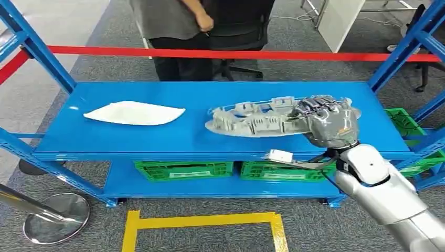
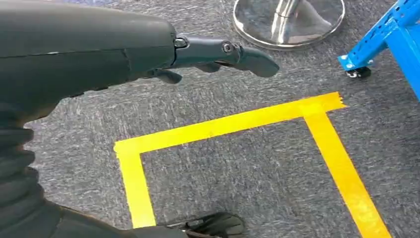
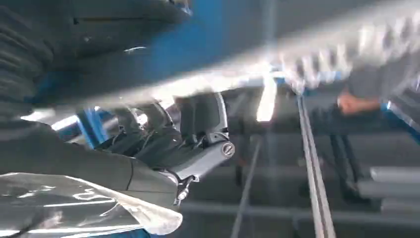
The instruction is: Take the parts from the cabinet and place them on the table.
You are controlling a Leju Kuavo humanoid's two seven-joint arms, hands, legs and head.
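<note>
On the blue shelf (image 1: 131, 137), your right hand (image 1: 328, 122) grips the grey plastic part (image 1: 252, 119) at its near end. Pickup step; next lift w/o tilting. Left hand (image 2: 218, 54) hangs spread, empty.

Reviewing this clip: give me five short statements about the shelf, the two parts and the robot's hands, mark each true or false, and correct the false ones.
1. The right hand grips the grey part at its right end. True.
2. The white part lies to the right of the grey part. False: it lies to the left, apart from it.
3. The left hand holds a part. False: it holds nothing and hangs over the carpet beside yellow floor tape.
4. Green crates sit on the lower level under the blue shelf. True.
5. A person stands behind the shelf. True.
</note>
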